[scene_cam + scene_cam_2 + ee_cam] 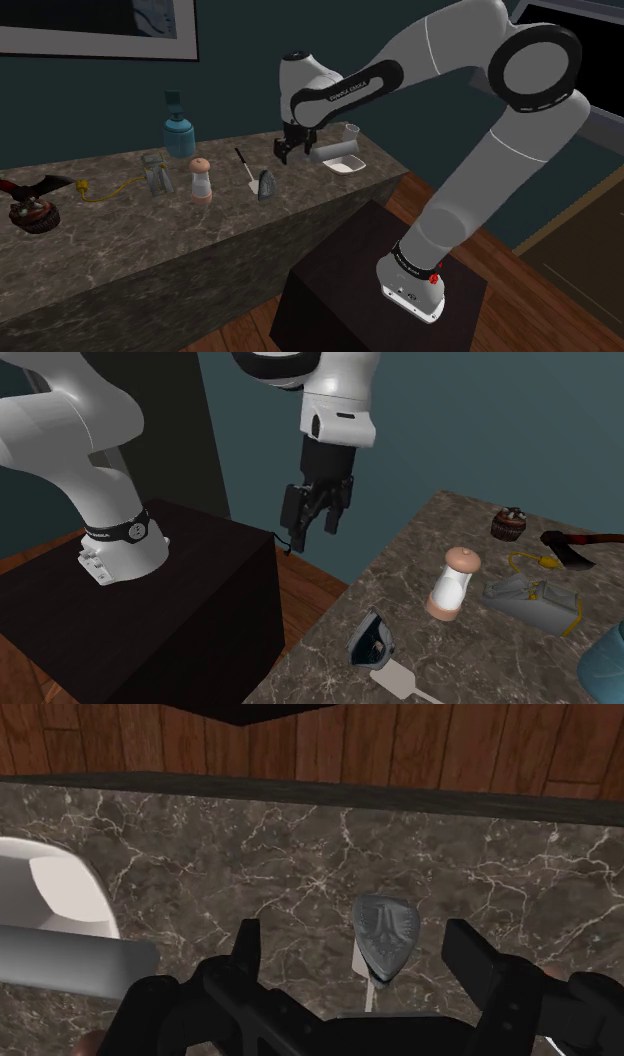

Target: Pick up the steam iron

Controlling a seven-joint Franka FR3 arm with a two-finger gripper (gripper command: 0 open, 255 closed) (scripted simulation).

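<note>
The steam iron [265, 185] is small and dark grey, with a pointed soleplate, and it stands on the dark marble counter [150, 245] close to its front edge. It also shows in the second exterior view, iron [370, 640], and in the wrist view, iron [383, 936], where its soleplate faces the camera. My black gripper [290, 150] hangs open in the air above the counter, up and a little toward the shoulder view's right of the iron. In the wrist view the gripper [358, 949] has its fingers wide apart with the iron far below between them, untouched. The gripper [315, 517] holds nothing.
A white spatula [245, 165] lies right behind the iron. Beside it stand a pink-topped shaker [201, 180], a grey appliance with a yellow cord and a blue bottle [179, 128]. A white bowl [340, 162] sits at the counter's right end, a cupcake [32, 215] and axe [35, 185] at its left.
</note>
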